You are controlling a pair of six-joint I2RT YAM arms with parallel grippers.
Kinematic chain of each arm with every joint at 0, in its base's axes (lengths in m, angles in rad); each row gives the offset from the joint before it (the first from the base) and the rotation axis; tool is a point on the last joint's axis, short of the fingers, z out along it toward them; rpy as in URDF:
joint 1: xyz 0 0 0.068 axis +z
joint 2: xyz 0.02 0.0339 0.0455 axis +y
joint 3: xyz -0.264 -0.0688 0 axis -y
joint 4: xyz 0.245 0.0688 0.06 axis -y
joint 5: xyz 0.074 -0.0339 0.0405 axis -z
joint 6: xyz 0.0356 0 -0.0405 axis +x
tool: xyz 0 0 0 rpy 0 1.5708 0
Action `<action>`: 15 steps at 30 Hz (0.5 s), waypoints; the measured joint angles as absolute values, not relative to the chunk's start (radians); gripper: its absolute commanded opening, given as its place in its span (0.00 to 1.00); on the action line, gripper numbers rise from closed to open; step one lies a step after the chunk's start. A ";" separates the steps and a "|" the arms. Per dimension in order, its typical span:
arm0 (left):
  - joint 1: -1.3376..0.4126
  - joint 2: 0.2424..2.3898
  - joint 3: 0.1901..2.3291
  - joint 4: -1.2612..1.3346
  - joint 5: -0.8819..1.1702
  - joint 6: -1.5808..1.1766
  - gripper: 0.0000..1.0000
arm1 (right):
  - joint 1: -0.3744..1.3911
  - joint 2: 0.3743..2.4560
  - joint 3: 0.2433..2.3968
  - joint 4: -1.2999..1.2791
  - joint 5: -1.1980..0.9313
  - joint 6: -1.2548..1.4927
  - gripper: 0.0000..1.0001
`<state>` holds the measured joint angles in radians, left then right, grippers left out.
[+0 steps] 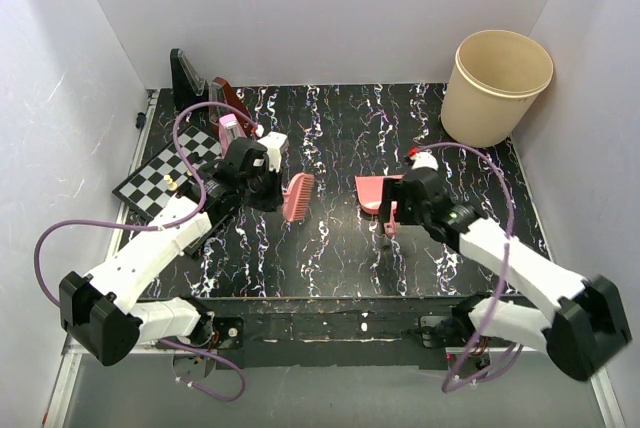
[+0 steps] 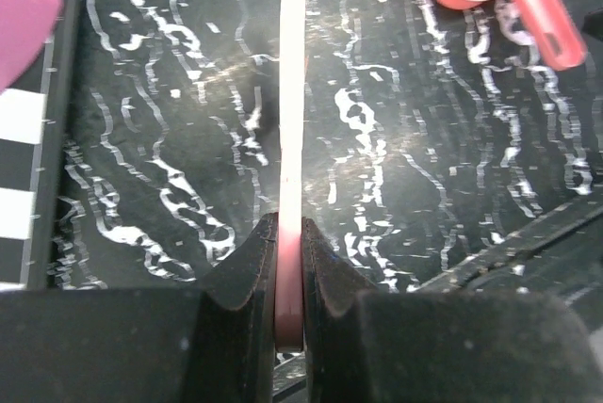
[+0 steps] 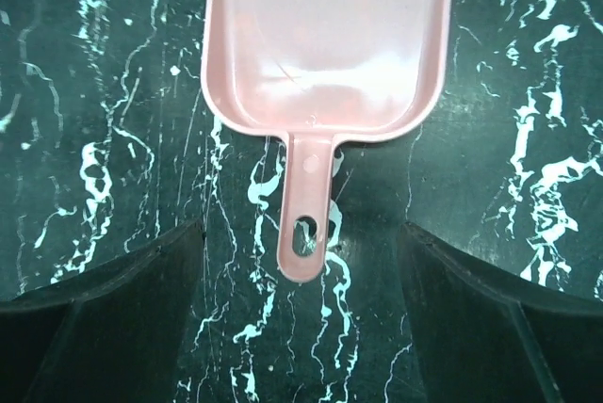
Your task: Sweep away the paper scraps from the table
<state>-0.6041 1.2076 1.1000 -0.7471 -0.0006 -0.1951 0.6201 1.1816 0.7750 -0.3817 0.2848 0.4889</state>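
Three white walls round the marbled bench; left fingers clamp the pink brush, right fingers wide by the dustpan handle

Qty per item, top view:
- arms x2: left arm, right arm
- table x1
- pink brush x1
- pink dustpan x1
- beige bin x1
- chessboard x1
- dark boards, rear L corner, x2
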 measured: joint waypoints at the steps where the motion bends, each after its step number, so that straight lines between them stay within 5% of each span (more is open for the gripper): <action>1: -0.604 1.204 1.094 -0.737 0.024 -0.214 0.00 | 0.620 1.121 0.737 -0.353 0.289 0.487 0.89; 13: -0.604 1.326 0.873 -0.344 0.294 -0.647 0.05 | 0.620 0.472 0.317 -0.130 0.406 0.494 0.90; 14: -0.604 1.357 0.873 -0.325 0.303 -0.673 0.35 | 0.620 0.455 0.313 -0.122 0.416 0.495 0.90; 15: -0.604 1.383 0.873 -0.310 0.307 -0.694 0.97 | 0.620 0.445 0.312 -0.118 0.422 0.496 0.90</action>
<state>-0.6041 1.3830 0.8730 -0.3096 0.3073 -0.6941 0.6205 0.4450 0.3119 -0.1177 0.4221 0.4965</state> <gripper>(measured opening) 0.085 0.898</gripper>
